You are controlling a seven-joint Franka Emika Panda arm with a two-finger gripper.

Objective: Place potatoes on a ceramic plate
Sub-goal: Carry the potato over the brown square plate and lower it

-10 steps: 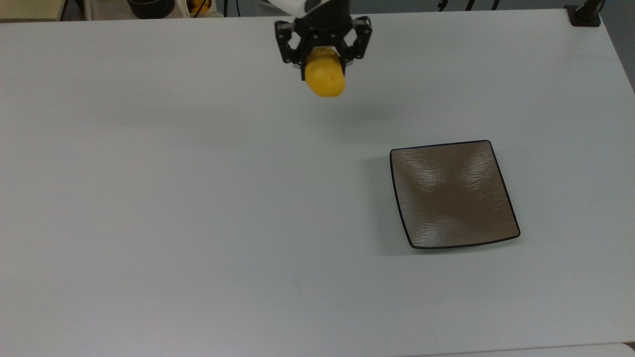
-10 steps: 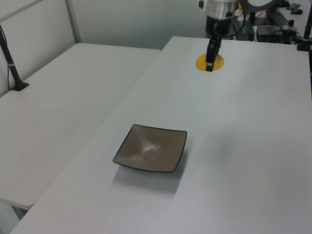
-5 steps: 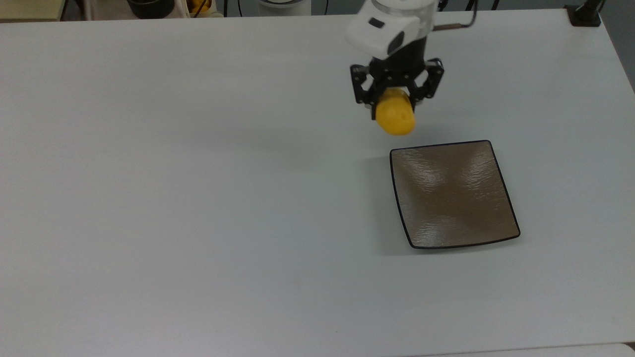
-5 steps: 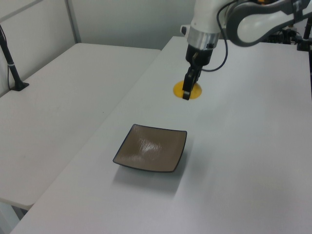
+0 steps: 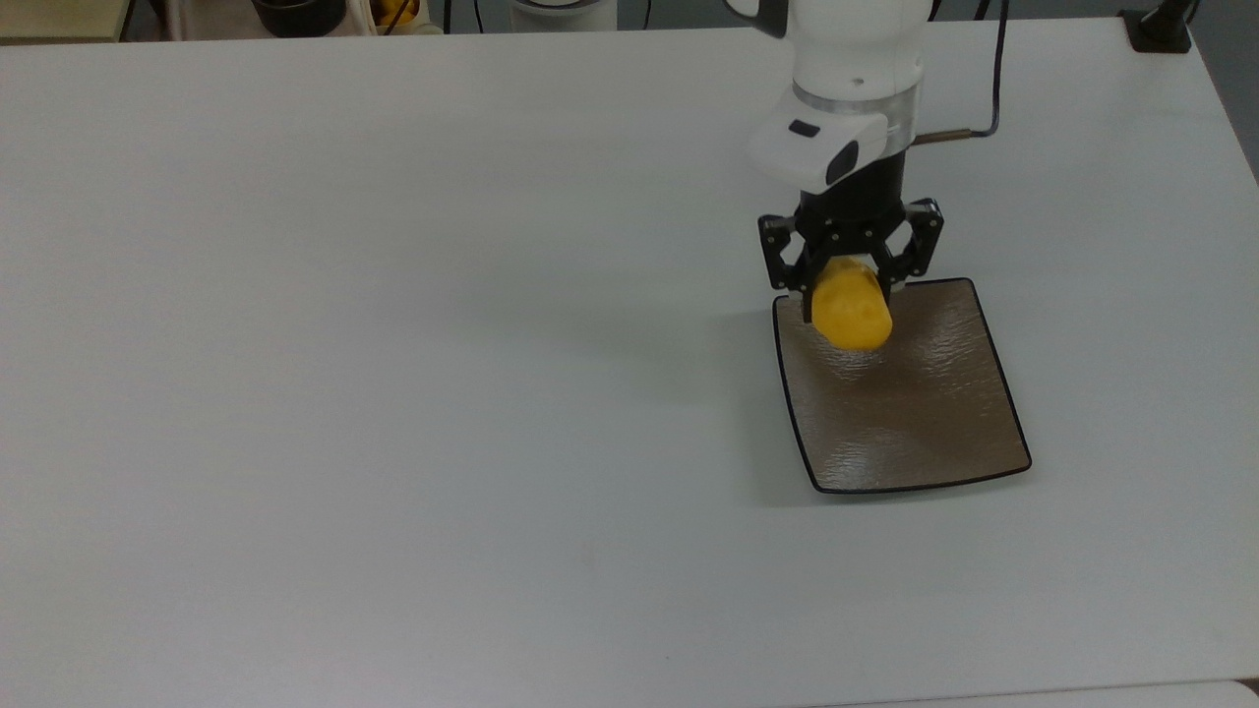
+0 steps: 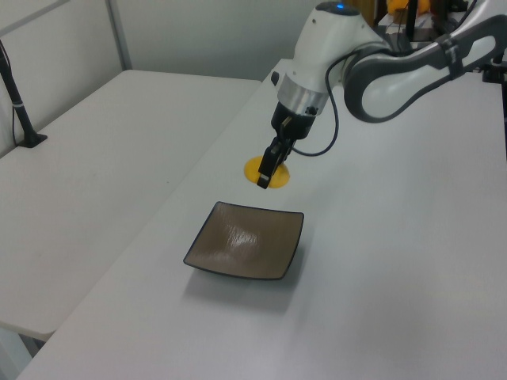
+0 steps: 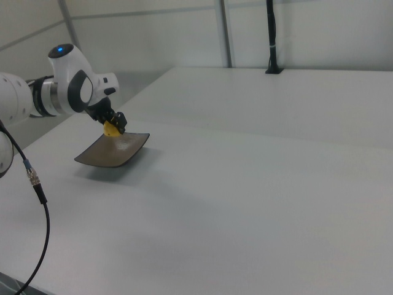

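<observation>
The ceramic plate (image 5: 900,393) lies bare on the white counter (image 5: 393,393), just below the gripper (image 5: 850,285). The gripper, fingers closed on the yellow potato (image 5: 852,311), hangs over the plate's far edge in the top view, the potato held clear of its surface. Beyond stretches open counter.

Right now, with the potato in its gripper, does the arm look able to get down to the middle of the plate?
Probably yes. The gripper holds the potato over the plate's far edge in the top view, and the plate's dished surface is bare, with nothing standing between them. Its height above the plate is hard to judge.
</observation>
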